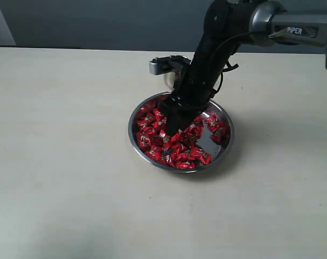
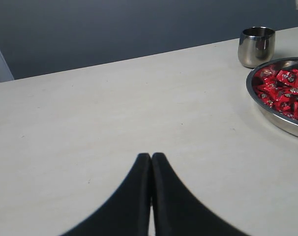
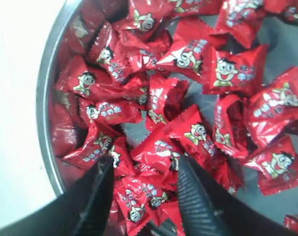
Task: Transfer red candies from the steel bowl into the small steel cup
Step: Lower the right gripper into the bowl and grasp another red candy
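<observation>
Right gripper (image 3: 145,172) jaws spread, above red candies (image 3: 188,132) heaped in steel bowl (image 1: 208,141), middle of worktop (image 1: 55,162). Small steel cup (image 2: 256,45) just beyond, toward far edge. Wrappers likely light, crinkly, slippery: pinch candy body, not twisted ends. Left gripper (image 2: 151,162) closed, empty.

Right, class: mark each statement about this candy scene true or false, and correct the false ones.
1. The right end effector is above the red candies in the steel bowl. True.
2. The left end effector is open. False: it is shut.
3. The small steel cup stands inside the bowl. False: it stands outside it, on the table.
4. The right end effector's jaws are apart. True.
</observation>
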Robot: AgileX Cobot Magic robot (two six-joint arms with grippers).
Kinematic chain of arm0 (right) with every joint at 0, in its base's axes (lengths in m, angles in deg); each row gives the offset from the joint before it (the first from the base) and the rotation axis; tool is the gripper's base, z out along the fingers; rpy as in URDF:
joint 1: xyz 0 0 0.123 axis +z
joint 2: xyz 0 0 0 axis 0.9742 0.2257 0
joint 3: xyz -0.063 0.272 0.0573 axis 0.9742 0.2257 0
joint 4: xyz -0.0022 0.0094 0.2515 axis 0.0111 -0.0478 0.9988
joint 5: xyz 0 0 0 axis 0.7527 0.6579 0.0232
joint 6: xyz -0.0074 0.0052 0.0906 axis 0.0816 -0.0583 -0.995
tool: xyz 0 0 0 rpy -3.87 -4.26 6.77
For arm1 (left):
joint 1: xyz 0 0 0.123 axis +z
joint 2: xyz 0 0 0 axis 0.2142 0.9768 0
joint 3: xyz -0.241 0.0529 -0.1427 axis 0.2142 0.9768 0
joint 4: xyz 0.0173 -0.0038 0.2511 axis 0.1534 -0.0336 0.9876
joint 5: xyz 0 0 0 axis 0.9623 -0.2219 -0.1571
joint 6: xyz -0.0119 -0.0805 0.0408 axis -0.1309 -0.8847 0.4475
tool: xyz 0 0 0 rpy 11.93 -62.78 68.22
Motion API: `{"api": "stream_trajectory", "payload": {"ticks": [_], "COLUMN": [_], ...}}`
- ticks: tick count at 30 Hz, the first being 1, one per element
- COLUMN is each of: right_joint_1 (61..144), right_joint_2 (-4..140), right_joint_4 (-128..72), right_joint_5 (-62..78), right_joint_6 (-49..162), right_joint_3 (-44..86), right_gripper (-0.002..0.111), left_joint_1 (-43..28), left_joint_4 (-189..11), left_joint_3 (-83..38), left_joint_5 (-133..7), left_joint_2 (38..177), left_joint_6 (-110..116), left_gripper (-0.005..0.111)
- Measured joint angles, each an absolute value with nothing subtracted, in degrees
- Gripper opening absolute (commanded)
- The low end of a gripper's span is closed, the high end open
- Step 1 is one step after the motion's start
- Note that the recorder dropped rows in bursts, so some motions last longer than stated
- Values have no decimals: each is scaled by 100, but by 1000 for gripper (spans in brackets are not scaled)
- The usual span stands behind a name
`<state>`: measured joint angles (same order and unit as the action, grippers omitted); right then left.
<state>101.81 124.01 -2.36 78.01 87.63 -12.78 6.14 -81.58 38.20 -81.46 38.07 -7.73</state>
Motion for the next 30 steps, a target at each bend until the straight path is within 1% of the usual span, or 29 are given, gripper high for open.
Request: {"api": "stream_trajectory", "payload": {"ticks": [4,13,15,20,21,30], "right_joint_1": [10229,10227,10227,10232,10232,10232], "right_joint_2": [12575,12716,12737,12774,12774,12748], "right_joint_4": [-299,-413,-442,-513,-523,-536], "right_joint_5": [7801,7801,7801,7801,7801,7801], "right_joint_6": [8822,8847,8847,8847,8847,8851], "right_joint_3": [-1266,-1255,-1255,-1255,-1255,-1255], "right_gripper": [43,42,37,4,-1,-1], "left_joint_1": [614,614,614,614,614,614], "left_joint_4": [-8158,-8158,-8158,-8158,-8158,-8158], "left_joint_3": [3820,3820,3820,3820,3820,3820], "left_joint_5": [-8146,-8146,-8146,-8146,-8146,-8146], "left_joint_2": [3807,3807,3807,3807,3807,3807], "left_joint_6": [-773,-773,-773,-773,-773,-773], "left_gripper": [0,0,0,0,0,0]}}
